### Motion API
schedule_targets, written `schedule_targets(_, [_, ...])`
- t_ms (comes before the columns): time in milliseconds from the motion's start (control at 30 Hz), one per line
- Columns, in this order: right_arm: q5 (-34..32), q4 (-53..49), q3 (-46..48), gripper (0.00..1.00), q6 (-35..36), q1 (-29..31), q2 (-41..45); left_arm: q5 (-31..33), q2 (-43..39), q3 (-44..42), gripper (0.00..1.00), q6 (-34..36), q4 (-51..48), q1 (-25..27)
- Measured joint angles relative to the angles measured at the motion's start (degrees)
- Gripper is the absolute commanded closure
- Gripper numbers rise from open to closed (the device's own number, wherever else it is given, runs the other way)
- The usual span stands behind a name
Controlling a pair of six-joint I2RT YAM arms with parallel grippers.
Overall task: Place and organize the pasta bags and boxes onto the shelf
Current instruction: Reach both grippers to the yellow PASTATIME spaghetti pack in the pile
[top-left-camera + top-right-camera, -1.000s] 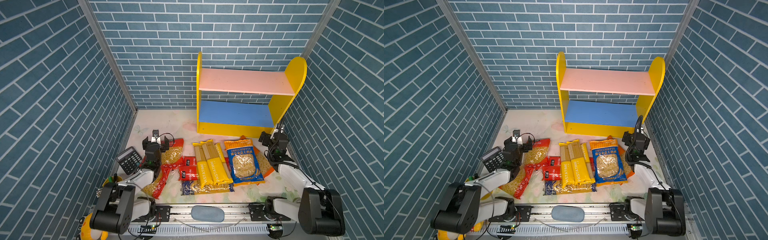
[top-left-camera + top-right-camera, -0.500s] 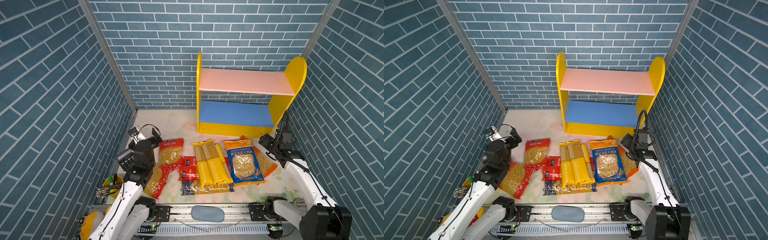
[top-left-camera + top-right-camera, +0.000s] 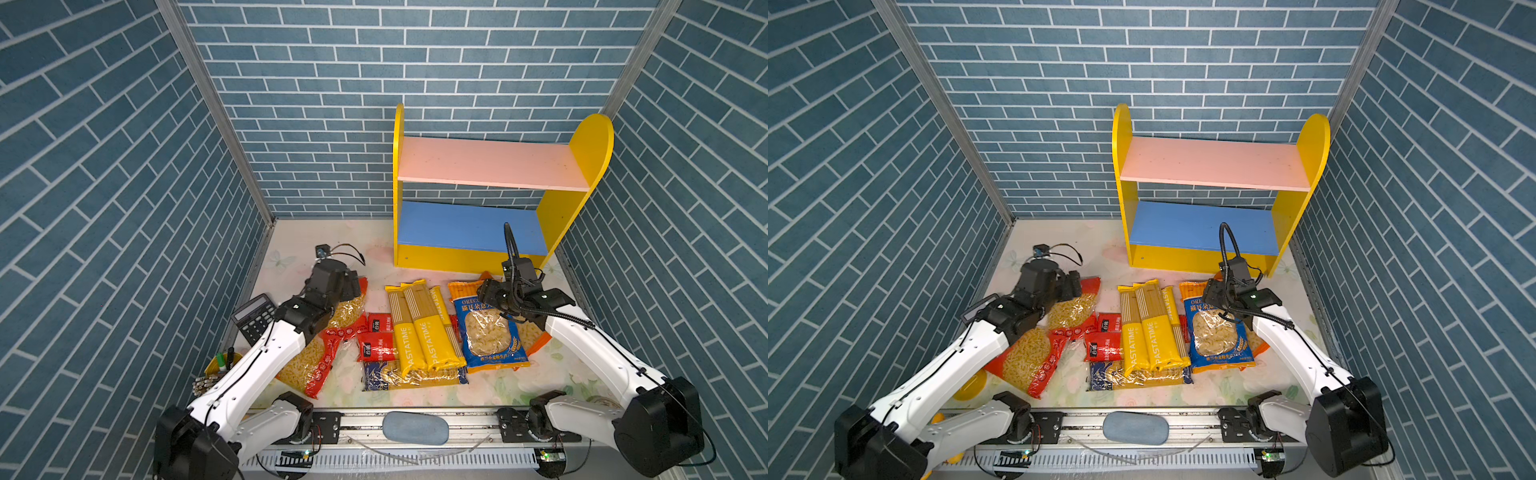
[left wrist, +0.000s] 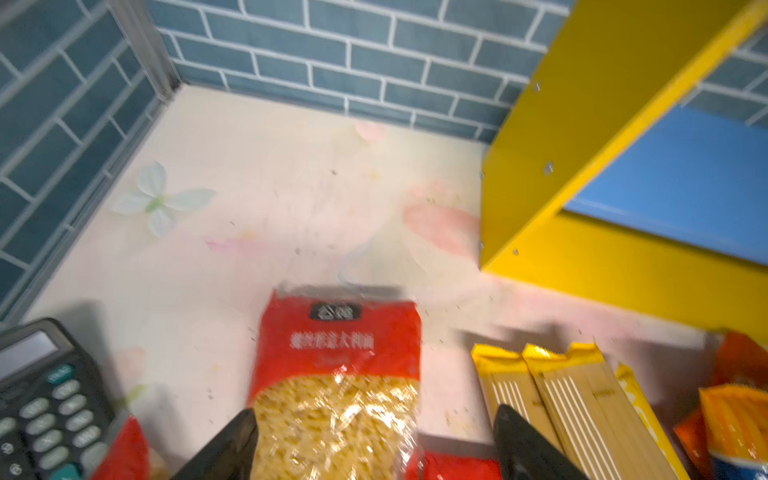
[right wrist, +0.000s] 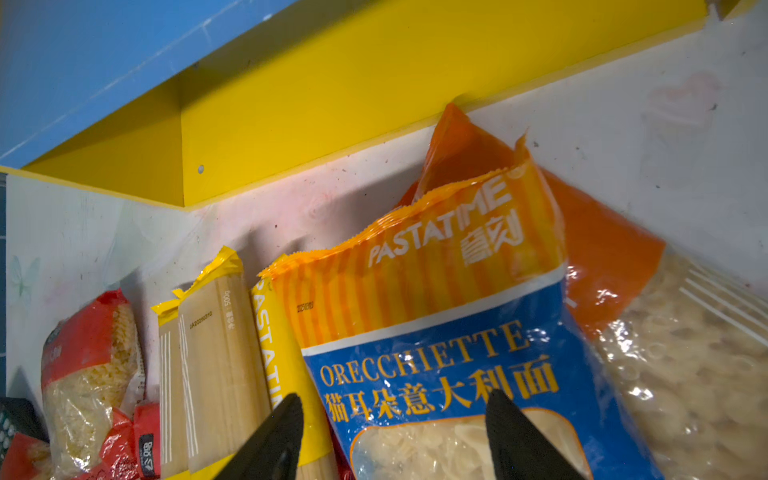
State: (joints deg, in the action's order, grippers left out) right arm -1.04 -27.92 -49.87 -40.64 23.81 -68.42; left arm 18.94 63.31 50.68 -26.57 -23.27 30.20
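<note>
Where blue brick-patterned walls [image 3: 124, 208] close in a pale floral tabletop [image 3: 324, 249], both top views show the shelf [image 3: 582, 174] [image 3: 1296, 195] at the back right: yellow round-topped sides, a pink upper board, a blue lower board. The pasta packs lie flat on the table in front of it. Among them are long yellow packs [image 3: 419, 328] reading "PASTATIME", a blue bag [image 3: 492, 336] and a red bag [image 3: 349, 307]. A black calculator [image 3: 254, 318] sits at the left.

The left wrist view is blurred. The left gripper [image 4: 374, 411] hangs over the red bag [image 4: 336, 345], of clear film filled with short pasta, its fingers [image 4: 232, 444] spread wide and holding nothing.

In the right wrist view, the right gripper [image 5: 390, 399] is also spread apart, above the blue bag [image 5: 457, 332]. That bag reads "PASTATIME" and "ORECCHIETTE" and partly covers an orange bag [image 5: 602, 249] that touches the shelf's yellow base.
</note>
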Motion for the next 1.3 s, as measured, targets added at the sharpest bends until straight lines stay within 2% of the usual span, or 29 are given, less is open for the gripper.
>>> schedule_targets(100, [0.17, 0.15, 0.0, 0.28, -0.55, 2.34, -1.29, 2.78, 3.04, 1.07, 0.0, 0.28, -0.81, 5.18])
schedule_targets(233, [1.01, -0.22, 0.0, 0.28, -0.94, 5.44, -2.08, 5.64, 1.27, -0.74, 0.01, -0.98, -0.22, 4.33])
schedule_targets(333, [2.1, -0.85, 0.07, 0.35, -0.74, 6.4, -1.44, -0.28, -5.55, -6.97, 0.16, -2.19, 4.94, -2.54])
schedule_targets(400, [3.02, -1.33, 0.09, 0.47, -0.15, 6.4, -0.39, -4.17, -7.56, -8.74, 0.23, -3.04, 5.7, -6.19])
schedule_targets(500, [5.64, -1.7, 0.09, 0.64, 0.07, 6.45, 0.33, -9.73, -3.63, -5.81, 0.26, -3.34, 5.97, -5.14])
schedule_targets(567, [7.72, -1.73, 0.11, 0.65, -0.13, 6.78, 0.26, -11.82, 0.33, -4.07, 0.26, -3.78, 6.78, -2.27])
schedule_targets(633, [9.6, -1.64, 0.11, 0.65, -0.52, 7.06, 0.26, -13.57, 2.84, -3.61, 0.25, -4.42, 7.34, 2.19])
schedule_targets(733, [13.2, -0.79, 0.17, 0.55, -1.64, 7.23, -0.24, -16.28, 5.81, -3.1, 0.24, -6.56, 8.31, 7.96])
schedule_targets(800, [16.9, 1.75, 0.68, 0.48, -3.08, 7.32, -1.46, -19.06, 8.24, -2.82, 0.29, -8.76, 10.54, 10.16])
schedule_targets(967, [26.34, 7.74, 2.91, 0.45, -5.6, 7.43, -6.8, -24.33, 15.28, -0.81, 0.37, -12.98, 14.32, 13.81])
schedule_targets(1100, [30.99, 9.05, 2.97, 0.46, -5.62, 7.43, -9.77, -28.11, 19.26, -0.11, 0.47, -15.98, 16.55, 15.89])
schedule_targets(1300, [35.45, 10.29, 3.56, 0.46, -5.62, 7.43, -11.28, -33.48, 22.43, -2.03, 0.49, -22.16, 22.32, 16.17])
